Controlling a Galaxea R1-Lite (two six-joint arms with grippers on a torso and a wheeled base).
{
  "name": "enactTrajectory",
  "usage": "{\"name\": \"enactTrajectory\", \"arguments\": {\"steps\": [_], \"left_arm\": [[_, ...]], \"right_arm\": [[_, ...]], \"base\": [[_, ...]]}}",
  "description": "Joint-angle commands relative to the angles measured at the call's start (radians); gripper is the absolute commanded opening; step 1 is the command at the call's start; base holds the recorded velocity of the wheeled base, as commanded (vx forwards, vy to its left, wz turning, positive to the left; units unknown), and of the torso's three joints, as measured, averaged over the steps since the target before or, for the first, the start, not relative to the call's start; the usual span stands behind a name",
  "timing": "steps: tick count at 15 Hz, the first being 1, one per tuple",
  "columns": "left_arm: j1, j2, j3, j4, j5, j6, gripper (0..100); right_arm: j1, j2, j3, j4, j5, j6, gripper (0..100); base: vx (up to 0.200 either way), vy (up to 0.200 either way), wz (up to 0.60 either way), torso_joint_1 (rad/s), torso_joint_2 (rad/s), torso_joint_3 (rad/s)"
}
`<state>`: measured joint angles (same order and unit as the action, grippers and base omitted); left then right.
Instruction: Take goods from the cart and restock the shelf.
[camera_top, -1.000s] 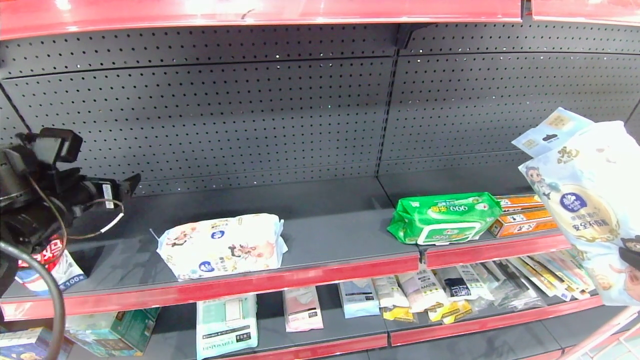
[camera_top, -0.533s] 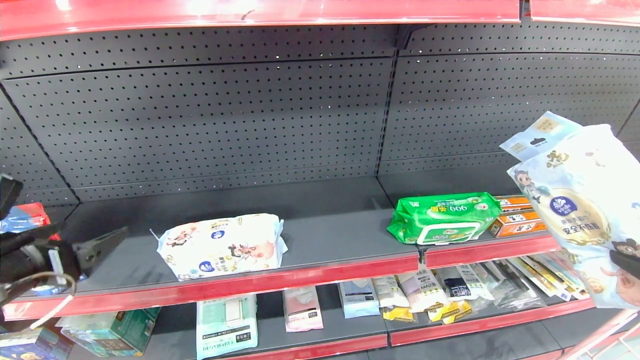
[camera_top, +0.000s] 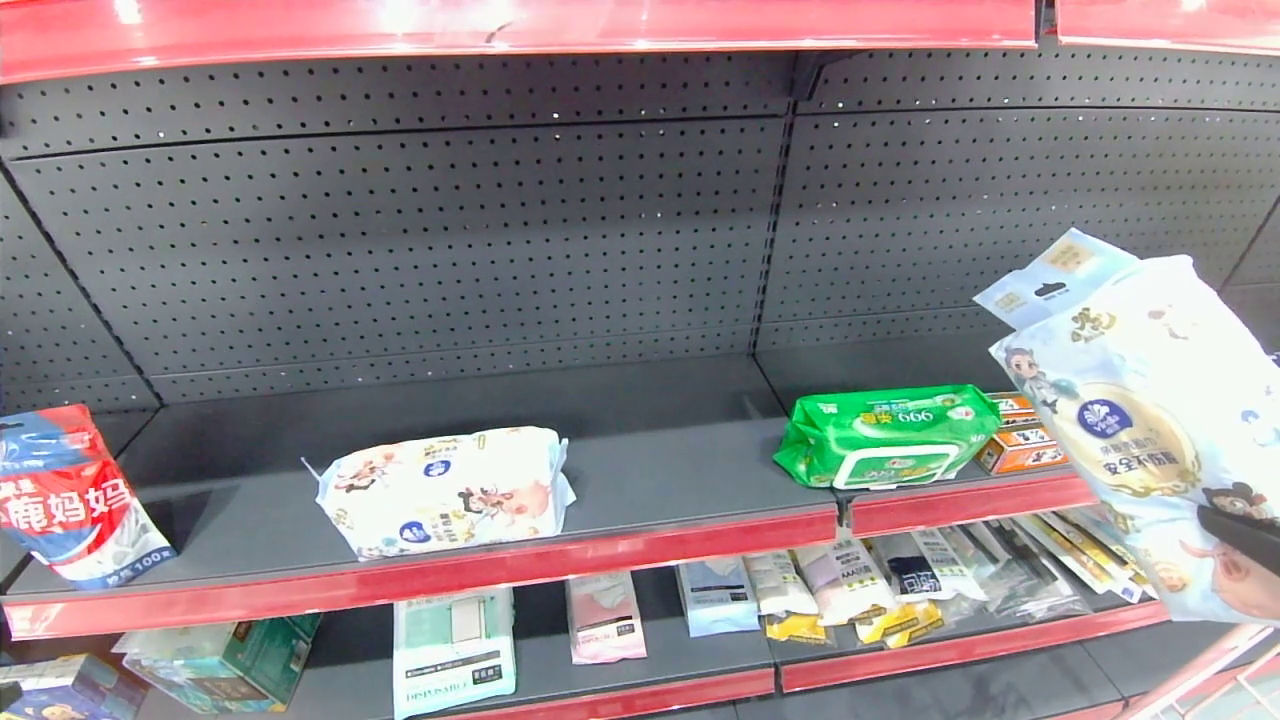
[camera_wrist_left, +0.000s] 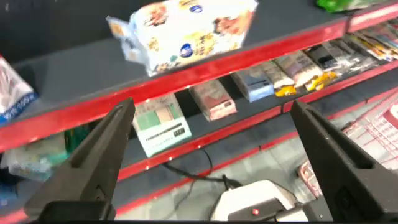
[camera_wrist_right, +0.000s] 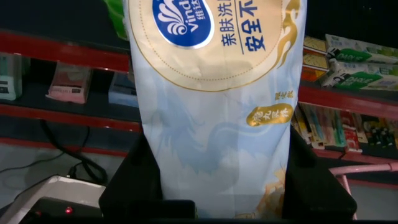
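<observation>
A pale blue cartoon-printed bag (camera_top: 1150, 430) hangs in front of the shelf's right end, with my right gripper (camera_top: 1240, 525) shut on its lower part. In the right wrist view the bag (camera_wrist_right: 217, 93) sits upright between the dark fingers (camera_wrist_right: 134, 180). My left gripper (camera_wrist_left: 212, 104) is open and holds nothing; it is in front of and below the middle shelf (camera_wrist_left: 261, 53). On that shelf (camera_top: 640, 545) a red and blue bag (camera_top: 70, 495) stands at the left end. A white cartoon pack (camera_top: 445, 490) lies at the centre.
A green wipes pack (camera_top: 885, 432) and orange boxes (camera_top: 1020, 445) lie on the shelf's right section. The lower shelf (camera_top: 900, 655) holds several small packets. The pink wire cart (camera_top: 1220, 670) is at the bottom right. Bare shelf lies between the white and green packs.
My left arm has pulled back from the shelf's left end and out of the head view, leaving the red and blue bag standing there. The right gripper's bag has drifted slightly left.
</observation>
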<state>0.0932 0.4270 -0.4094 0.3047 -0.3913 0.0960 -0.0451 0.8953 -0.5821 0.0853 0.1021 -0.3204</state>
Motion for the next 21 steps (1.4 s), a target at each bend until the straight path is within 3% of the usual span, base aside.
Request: {"name": "enactTrajectory", "arguments": {"steps": [1,4,10,19,21], "left_arm": [[-0.012,-0.097,0.001,0.004,0.003,0.002,100],[-0.010,-0.129,0.012,0.001,0.014,0.007,100],[-0.010,-0.212,0.058,-0.001,0.152,-0.004,100],[-0.010,-0.226,0.064,-0.001,0.154,0.001,100],[-0.010,-0.228,0.064,-0.001,0.154,0.001,100]], "right_arm": [[0.001,0.002,-0.001,0.001,0.007,-0.002,0],[-0.001,0.004,-0.001,-0.001,0.008,0.000,0],[-0.001,-0.001,0.005,-0.002,0.007,0.000,0],[-0.007,0.001,0.007,-0.006,0.005,0.001,0],[-0.006,0.004,0.005,-0.006,0.002,0.000,0]], "base": [[0.000,0.000,0.00,0.000,0.00,0.000],[0.000,0.000,0.00,0.000,0.00,0.000],[0.000,0.000,0.00,0.000,0.00,0.000],[0.000,0.000,0.00,0.000,0.00,0.000],[0.000,0.000,0.60,0.000,0.00,0.000]]}}
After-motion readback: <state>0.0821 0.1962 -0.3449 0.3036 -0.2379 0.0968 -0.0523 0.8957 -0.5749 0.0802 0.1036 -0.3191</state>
